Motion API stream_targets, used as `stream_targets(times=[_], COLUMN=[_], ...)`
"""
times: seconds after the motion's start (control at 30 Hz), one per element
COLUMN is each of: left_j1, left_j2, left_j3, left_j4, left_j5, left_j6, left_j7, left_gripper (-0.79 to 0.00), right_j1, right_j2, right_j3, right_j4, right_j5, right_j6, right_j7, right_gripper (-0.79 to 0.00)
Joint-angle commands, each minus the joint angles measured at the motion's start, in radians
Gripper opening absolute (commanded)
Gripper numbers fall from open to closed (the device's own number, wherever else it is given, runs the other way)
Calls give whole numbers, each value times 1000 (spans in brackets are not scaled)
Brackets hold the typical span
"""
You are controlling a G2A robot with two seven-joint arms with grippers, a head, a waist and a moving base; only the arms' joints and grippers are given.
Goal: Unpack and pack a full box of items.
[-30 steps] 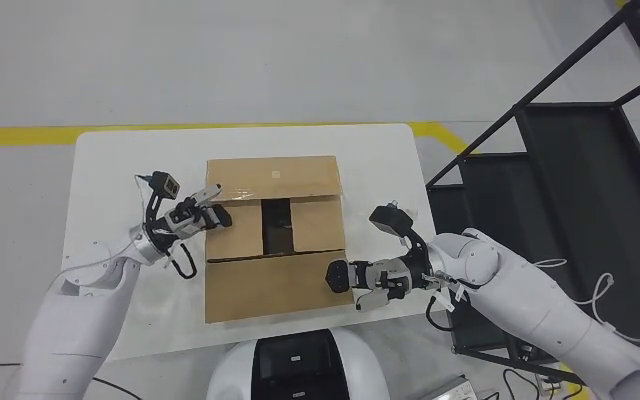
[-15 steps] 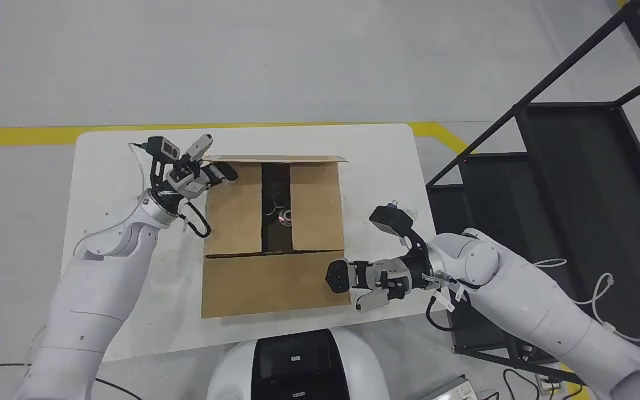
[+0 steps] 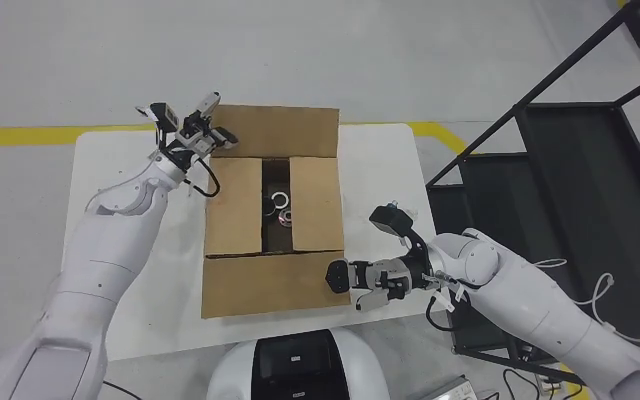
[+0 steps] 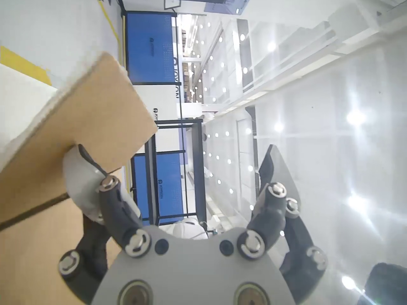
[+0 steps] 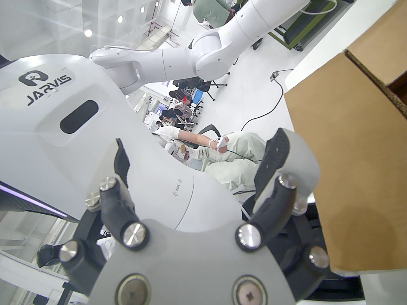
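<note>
Far flap (image 3: 278, 130) has swung up and back off box since earlier frames; left arm has gone with it toward far-left counter corner.

- Left pincer (image 3: 214, 121): wide, one finger against far flap, gripping nothing.
- Box (image 3: 320, 240): mid-counter (image 3: 385, 170). Near flap (image 3: 268, 288) off opening. Two side flaps (image 3: 234, 205) partly cover it. Items (image 3: 279, 206) show in gap between.
- Right pincer (image 3: 340, 277): wide, empty, just beside box's near-right corner.
- Progress, as judged: early. Opening half done; side flaps left to fold out, then items out, then repacking.
</note>
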Motion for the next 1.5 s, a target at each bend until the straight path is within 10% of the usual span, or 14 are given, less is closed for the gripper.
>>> stream_targets(times=[0.0, 0.4, 0.9, 1.13, 1.47], left_j1=[-23, -126, -103, 88, 584], left_j2=[-14, -63, -23, 49, 139], left_j3=[29, 107, -35, -225, -539], left_j4=[40, 217, 246, 34, -476], left_j5=[24, 143, 45, -52, -49], left_j6=[15, 78, -71, -129, -69], left_j7=[32, 16, -218, -365, -416], left_gripper=[0, 0, 0, 0, 0], right_j1=[0, 0, 0, 0, -1], right_j2=[0, 0, 0, 0, -1], right_j3=[0, 0, 0, 0, 2], right_j4=[0, 0, 0, 0, -3], right_j5=[0, 0, 0, 0, 0], right_j6=[0, 0, 0, 0, 9], right_j7=[0, 0, 0, 0, -15], right_gripper=[0, 0, 0, 0, 0])
